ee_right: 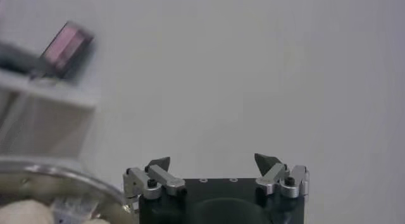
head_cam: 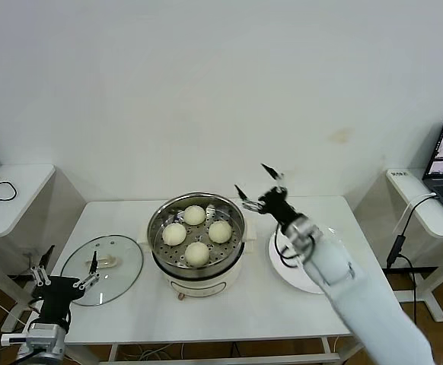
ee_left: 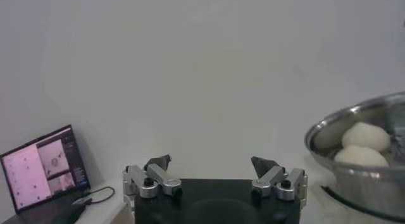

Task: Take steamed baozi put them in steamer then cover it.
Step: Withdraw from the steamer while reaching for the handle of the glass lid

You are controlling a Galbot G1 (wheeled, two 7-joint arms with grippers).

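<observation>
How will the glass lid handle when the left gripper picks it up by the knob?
The cover looks like rigid glass with a metal rim, so probably stiff, fairly heavy and breakable if dropped. Its handle is small and central, so the lid may swing or tilt. The open left gripper is held well above the table, not gripping.

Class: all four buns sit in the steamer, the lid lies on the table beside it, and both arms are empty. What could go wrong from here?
1. The cover lies flat; the left gripper, jaws open well above the table, could slip off the small handle.
2. The right gripper hovers at the steamer rim and could obstruct the cover.
3. A tilted cover could press on the steamed baozi.
</observation>
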